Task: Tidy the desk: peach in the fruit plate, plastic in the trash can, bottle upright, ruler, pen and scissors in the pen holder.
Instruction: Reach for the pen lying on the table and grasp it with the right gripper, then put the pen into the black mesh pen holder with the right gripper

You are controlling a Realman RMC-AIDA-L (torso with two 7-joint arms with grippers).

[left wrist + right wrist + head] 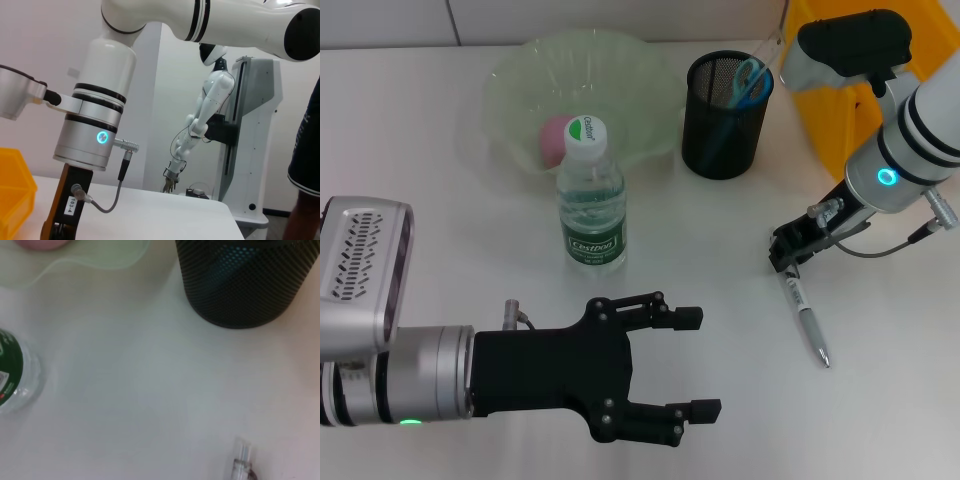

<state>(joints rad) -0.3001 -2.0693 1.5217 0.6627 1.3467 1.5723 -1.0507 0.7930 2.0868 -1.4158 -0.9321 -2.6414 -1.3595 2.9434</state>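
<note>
Standing upright, bottle (591, 194) label reads "Cestbon".

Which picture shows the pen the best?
The head view: the whole pen lies on the white desk, with the right pincer at its upper end. The right wrist view shows only the pen's clear end at the picture's edge. The left wrist view shows none of it.
</note>
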